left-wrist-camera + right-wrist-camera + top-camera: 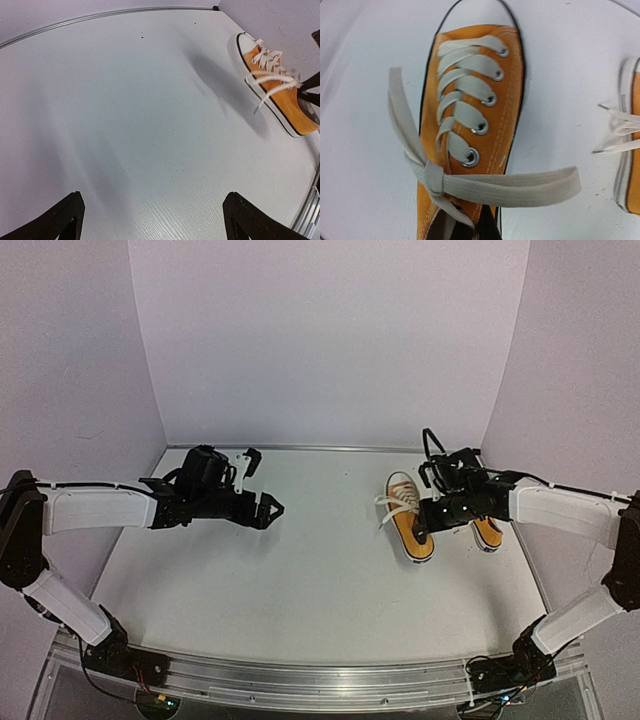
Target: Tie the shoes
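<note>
Over one orange shoe (512, 90), closed right pincer (424, 530)

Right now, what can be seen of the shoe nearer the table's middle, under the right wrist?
The shoe is a low-top sneaker: orange canvas-looking upper, white rubber-looking toe cap, metal eyelets, flat white laces. It is held up off the table, toe toward its far edge. The laces are crossed in one knot near the ankle end, one loop-like end lying sideways. The second shoe stands apart.
</note>
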Robot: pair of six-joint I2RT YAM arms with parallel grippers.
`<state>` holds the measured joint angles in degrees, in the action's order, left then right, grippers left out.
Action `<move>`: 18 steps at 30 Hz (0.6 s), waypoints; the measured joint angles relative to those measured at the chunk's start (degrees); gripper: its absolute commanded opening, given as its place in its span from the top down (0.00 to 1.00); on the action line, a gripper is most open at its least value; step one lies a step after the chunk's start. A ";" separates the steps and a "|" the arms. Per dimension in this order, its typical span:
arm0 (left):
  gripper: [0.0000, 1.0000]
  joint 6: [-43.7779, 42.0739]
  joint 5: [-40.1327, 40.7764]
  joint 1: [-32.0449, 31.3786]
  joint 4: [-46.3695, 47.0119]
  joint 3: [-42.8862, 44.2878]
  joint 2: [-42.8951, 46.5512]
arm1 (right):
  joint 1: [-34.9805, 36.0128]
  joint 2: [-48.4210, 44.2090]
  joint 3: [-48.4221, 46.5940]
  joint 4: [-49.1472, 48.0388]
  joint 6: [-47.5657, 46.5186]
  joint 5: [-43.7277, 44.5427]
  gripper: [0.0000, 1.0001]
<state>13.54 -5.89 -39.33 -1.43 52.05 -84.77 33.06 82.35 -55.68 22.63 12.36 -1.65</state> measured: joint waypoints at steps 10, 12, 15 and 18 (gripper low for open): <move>0.00 -0.07 -1.98 0.00 3.05 -0.04 -0.46 | -15.18 1.28 -1.06 3.65 -6.01 3.30 1.00; 0.00 -0.10 -2.02 0.00 3.06 -0.04 -0.46 | -17.32 3.82 -2.07 3.85 -7.14 2.87 1.00; 0.01 -0.14 -2.01 0.00 3.06 -0.07 -0.46 | -19.48 7.32 -2.89 3.62 -7.95 2.42 1.00; 0.01 -0.17 -2.01 0.00 3.06 -0.07 -0.46 | -20.46 9.49 -2.89 3.65 -8.09 2.00 1.00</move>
<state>13.37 -7.90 -39.33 1.63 51.99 -85.23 12.60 91.84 -58.57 26.28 4.27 0.35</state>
